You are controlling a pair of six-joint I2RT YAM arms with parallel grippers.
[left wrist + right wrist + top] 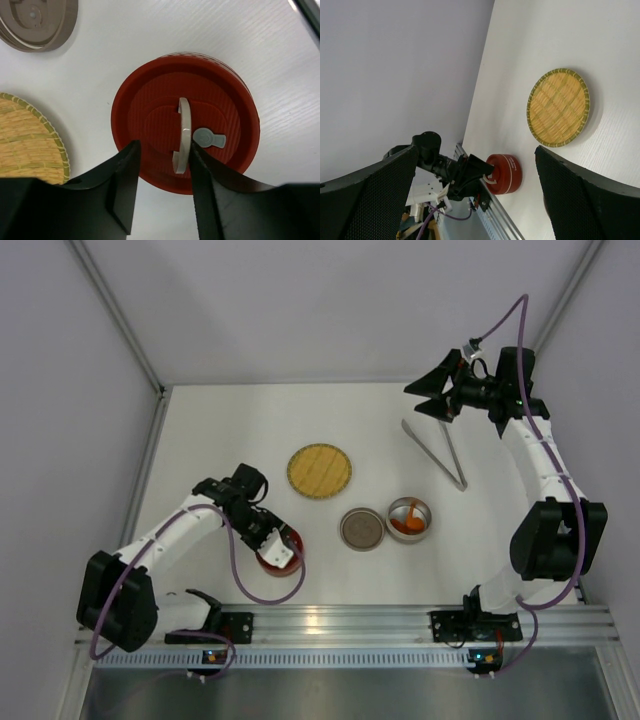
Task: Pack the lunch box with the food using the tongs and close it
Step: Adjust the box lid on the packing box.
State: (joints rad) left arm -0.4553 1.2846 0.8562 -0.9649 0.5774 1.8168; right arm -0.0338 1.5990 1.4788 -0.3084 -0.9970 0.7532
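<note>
The red round lid (210, 107) of the lunch box lies flat near the table's front edge, its pale grey handle (184, 132) standing upright. My left gripper (164, 147) hovers just over the lid with its jaws apart, and the handle stands by the right finger (205, 190), not clamped. The silver tin (408, 520) holds the orange food (405, 524). Further back, the tongs (435, 453) lie on the table in a narrow V. My right gripper (432, 400) is open and raised above the far right, holding nothing.
A round yellow woven plate (320, 470) sits mid-table. A flat brown inner lid (362, 529) lies left of the tin. The metal rail (350, 625) runs along the near edge, close to the red lid (268, 567). White walls enclose the table.
</note>
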